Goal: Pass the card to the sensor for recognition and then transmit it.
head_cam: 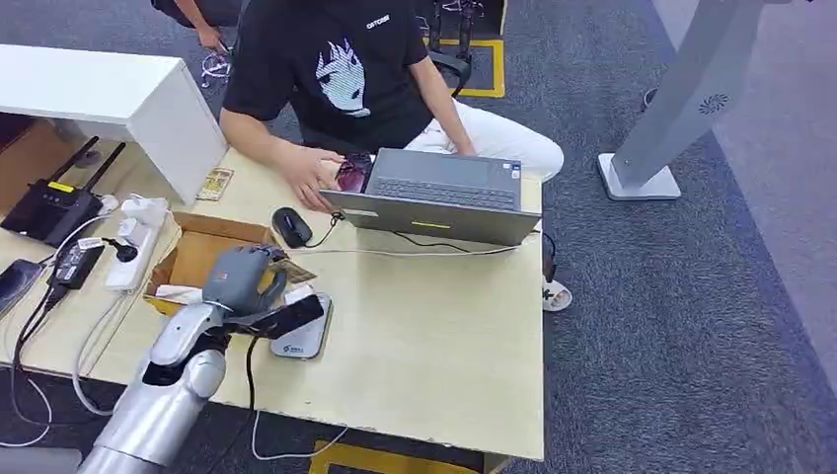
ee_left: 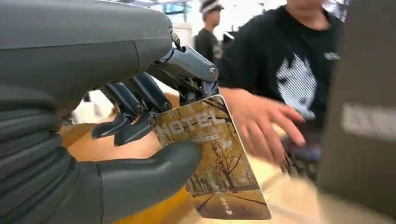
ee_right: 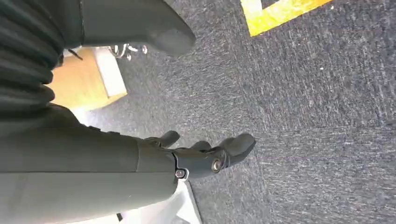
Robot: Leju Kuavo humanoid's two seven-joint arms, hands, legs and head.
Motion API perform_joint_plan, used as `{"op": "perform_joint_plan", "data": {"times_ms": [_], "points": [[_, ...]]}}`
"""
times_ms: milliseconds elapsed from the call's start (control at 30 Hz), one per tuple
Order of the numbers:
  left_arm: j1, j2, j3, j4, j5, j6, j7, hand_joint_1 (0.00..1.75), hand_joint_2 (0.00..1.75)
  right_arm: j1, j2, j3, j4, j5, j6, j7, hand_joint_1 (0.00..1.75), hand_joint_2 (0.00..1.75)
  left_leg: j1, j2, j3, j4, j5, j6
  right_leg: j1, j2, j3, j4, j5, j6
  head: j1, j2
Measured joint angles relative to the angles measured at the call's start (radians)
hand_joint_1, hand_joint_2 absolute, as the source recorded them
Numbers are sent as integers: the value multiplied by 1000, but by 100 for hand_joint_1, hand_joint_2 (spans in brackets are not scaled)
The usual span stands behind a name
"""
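My left hand [head_cam: 242, 279] pinches the card [ee_left: 212, 158] between thumb and fingers, seemingly just above the sensor [head_cam: 301, 339]. I'd lower it flat over the pad. Right hand [ee_right: 205, 156] hangs empty, fingers loosely apart.

A golden hotel card [ee_left: 212, 158] printed with autumn trees sits pinched in the left hand [ee_left: 93, 140], centre frame, above the grey sensor [head_cam: 304, 336] lower left.

Left hand [ee_left: 116, 116] pinching, right hand [ee_right: 187, 158] hanging loosely spread.
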Motion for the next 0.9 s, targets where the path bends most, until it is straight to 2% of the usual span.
{"op": "perform_joint_plan", "data": {"times_ms": [300,700,767,900], "points": [[-28,55,-132,80,-2,-20,32,175,175,5,0,-24,0,21,2,9,0,175,0,-1,0,0,0,0,0,0,0,0,0,0,0,0],[-59,75,-178,122,-2,-23,54,175,175,6,0,-38,0,37,3,6,0,175,0,-1,1,0,0,0,0,0,2,0,0,0,0,0],[-59,78,-183,129,-13,-3,70,175,175,6,0,-41,0,39,5,2,0,175,0,-1,1,0,0,0,0,0,1,0,0,0,0,0],[-51,76,-184,131,-61,99,114,175,175,7,0,-57,0,57,10,-2,0,175,0,-1,1,0,0,0,0,0,1,0,0,0,0,0]]}}
